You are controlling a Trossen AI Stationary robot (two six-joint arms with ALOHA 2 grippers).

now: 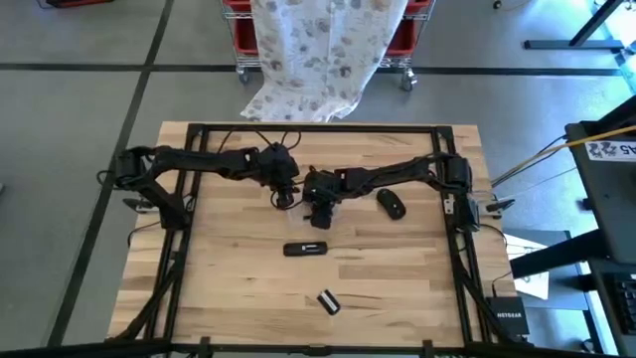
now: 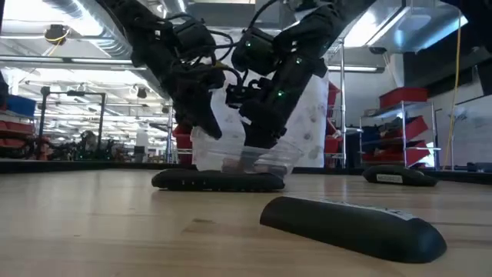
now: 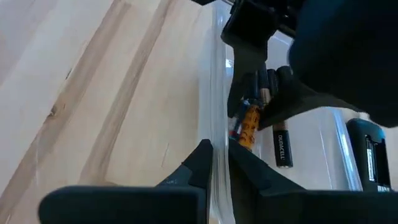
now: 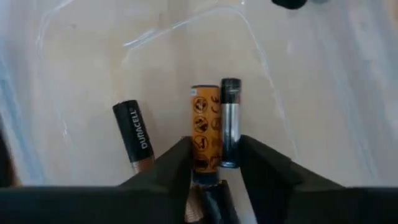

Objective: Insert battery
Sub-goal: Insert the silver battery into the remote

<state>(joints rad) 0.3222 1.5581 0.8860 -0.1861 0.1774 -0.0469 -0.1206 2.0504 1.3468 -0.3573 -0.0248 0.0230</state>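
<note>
Right wrist view: the right hand (image 4: 214, 163) reaches into a clear plastic tray (image 4: 74, 50), its two fingers narrowly parted around an orange battery (image 4: 204, 134) and a silver-and-black battery (image 4: 230, 121) lying side by side at the frame's centre. A black Duracell battery (image 4: 135, 135) lies apart, lower left. In the high view, both hands meet above the table's (image 1: 397, 288) centre. The left hand (image 3: 217, 163) pinches the tray's thin wall, nearly closed. A black remote (image 1: 305, 249) lies just below them.
</note>
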